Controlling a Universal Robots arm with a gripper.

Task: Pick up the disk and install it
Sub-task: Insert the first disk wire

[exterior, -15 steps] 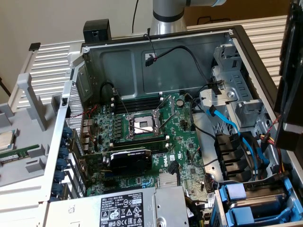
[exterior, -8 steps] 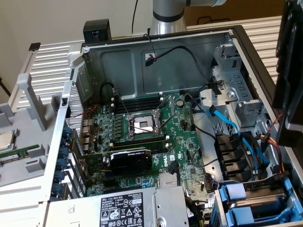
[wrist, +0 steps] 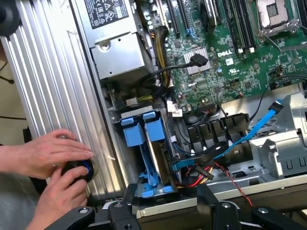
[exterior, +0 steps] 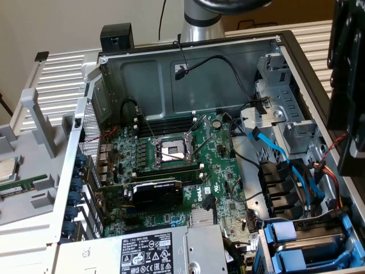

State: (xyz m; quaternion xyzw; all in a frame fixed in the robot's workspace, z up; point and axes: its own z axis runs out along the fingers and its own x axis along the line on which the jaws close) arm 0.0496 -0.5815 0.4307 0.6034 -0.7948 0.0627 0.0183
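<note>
Wrist view: your gripper (wrist: 167, 203) wide open, empty. Blue-railed disk (wrist: 147, 165) edge-on just ahead, between jaws. Likely rigid, weighty, shock-sensitive; grip side rails squarely.

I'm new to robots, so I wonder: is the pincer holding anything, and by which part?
Nothing is held. The pincer hangs open above the computer case, with nothing between its jaws.

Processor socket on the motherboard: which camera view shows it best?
The exterior view: the processor socket sits whole near the picture's middle, its metal frame plain. The wrist view catches it only partly, cut off at the picture's edge.
</note>
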